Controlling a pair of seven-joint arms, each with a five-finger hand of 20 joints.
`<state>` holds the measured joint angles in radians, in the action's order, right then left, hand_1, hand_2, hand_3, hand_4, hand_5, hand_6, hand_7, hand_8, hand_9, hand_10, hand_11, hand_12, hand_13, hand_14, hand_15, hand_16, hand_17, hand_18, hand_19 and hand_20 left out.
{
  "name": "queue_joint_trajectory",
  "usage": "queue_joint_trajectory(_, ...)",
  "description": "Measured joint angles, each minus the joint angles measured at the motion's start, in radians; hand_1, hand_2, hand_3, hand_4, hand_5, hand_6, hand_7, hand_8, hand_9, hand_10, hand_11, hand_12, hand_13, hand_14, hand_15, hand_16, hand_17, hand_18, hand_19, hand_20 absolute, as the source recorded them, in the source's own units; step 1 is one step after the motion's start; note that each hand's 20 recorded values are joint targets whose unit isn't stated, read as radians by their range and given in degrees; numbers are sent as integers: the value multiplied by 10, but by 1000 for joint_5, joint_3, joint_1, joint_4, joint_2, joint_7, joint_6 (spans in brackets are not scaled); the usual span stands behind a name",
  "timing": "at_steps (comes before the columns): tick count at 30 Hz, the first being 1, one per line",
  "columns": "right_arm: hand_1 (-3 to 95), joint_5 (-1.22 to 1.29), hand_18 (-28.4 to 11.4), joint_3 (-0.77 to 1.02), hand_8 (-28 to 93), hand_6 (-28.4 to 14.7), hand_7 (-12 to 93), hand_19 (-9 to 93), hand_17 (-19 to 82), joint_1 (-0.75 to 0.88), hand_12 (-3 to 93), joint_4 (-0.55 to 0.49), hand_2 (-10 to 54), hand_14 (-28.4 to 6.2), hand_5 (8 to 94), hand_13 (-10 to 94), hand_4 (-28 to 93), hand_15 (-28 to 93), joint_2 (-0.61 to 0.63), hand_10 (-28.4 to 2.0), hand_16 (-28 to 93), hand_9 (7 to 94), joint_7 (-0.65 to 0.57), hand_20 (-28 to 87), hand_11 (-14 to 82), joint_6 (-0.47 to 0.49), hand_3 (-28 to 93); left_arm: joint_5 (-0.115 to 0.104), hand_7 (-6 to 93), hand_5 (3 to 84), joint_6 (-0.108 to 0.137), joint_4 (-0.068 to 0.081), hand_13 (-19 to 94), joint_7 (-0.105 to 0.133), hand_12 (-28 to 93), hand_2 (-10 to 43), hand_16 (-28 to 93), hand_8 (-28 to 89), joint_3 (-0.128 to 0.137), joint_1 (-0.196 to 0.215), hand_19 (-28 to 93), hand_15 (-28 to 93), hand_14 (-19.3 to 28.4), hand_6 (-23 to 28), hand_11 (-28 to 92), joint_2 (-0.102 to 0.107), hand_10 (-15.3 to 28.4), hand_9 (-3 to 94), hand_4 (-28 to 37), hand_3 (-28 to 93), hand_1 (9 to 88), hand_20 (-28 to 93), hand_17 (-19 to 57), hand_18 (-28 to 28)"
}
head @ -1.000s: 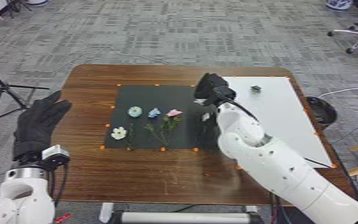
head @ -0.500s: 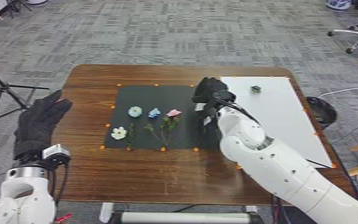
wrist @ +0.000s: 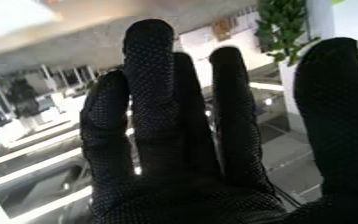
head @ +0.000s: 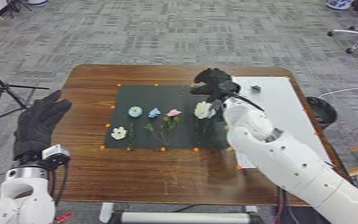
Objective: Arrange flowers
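From the head view, you have your right robot hand (head: 214,81) above the far part of the dark mat (head: 162,95), near the seam with the white board (head: 287,115). Your right wrist view looks along the back or palm of that right robot hand (wrist: 193,197), I cannot tell which, and gives you its opening: the fingers (wrist: 151,75) stand straight, with the thumb set apart from them, curled round nothing. It also gives you leafy greenery (wrist: 282,27) past the fingertips.

The head view lays out your flowers on the mat: a large white flower (head: 202,109) just on the near side of your right robot hand, then a pink flower (head: 174,113), a blue flower (head: 154,113) and a pale blue flower (head: 135,111) in a row, with a small white flower (head: 119,133) nearer you on the left. Green stems (head: 163,136) run toward you.

Your left robot hand (head: 40,120) is at the bench's left edge, fingers straight and unburdened. A broad band of bare bench (head: 149,175) lies between the mat and your near edge; a narrower strip runs along the far edge. On the right, your right arm crosses the board, which reaches close to the bench's edge. A small dark-green item (head: 255,89) sits on the board's far part.
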<state>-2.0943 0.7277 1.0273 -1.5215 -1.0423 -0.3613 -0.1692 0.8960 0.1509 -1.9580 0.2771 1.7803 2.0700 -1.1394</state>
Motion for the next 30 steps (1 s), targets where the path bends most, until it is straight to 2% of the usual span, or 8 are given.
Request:
queue_joint_trajectory(4,315,-70,-243,30,-76,-26,104,718,295,-28,160,7,-95,-166,492,605,-120,500,24,-171,306,473,6,566,59,37,663,0,100,479,0,-1,403,1,88,87,-17,-70,1,2,113,163,170,50,200,-1,153,505,-283,680,237,165,73,133)
queue_joint_trajectory(8,319,-158,-245,66,-73,-26,100,723,295,-74,162,41,-95,-165,481,611,-121,524,53,-171,301,456,6,566,55,188,663,0,100,479,1,-1,403,2,88,88,-17,-70,1,4,113,163,170,50,200,-1,154,505,-283,679,237,165,73,133)
queue_joint_trajectory(11,324,-186,-247,86,-72,-25,101,726,297,-105,163,95,-95,-164,479,613,-124,531,69,-172,296,454,5,566,54,253,666,0,99,479,1,-1,402,3,88,88,-17,-70,1,5,113,163,170,49,200,-1,154,505,-283,679,237,164,72,133)
queue_joint_trajectory(18,332,-241,-247,189,-74,-22,108,733,300,-75,167,150,-95,-163,486,624,-129,553,87,-171,291,474,-14,565,61,295,664,0,100,479,1,-3,403,4,88,88,-17,-70,1,8,113,163,170,49,201,-2,154,504,-283,678,238,163,72,133)
queue_joint_trajectory(28,346,-259,-245,225,-78,-19,118,743,315,-3,175,177,-95,-154,509,649,-131,570,94,-169,290,538,-27,565,86,334,661,0,100,479,1,-4,403,2,88,89,-17,-70,1,9,112,165,171,49,201,-2,154,505,-283,678,238,164,72,134)
queue_joint_trajectory(30,360,-268,-245,228,-80,-16,123,748,322,6,174,189,-95,-150,525,657,-133,573,89,-161,290,559,-26,565,95,334,663,0,100,479,0,-4,403,1,88,89,-17,-70,-1,9,112,165,171,49,201,-2,154,505,-283,677,238,164,72,134)
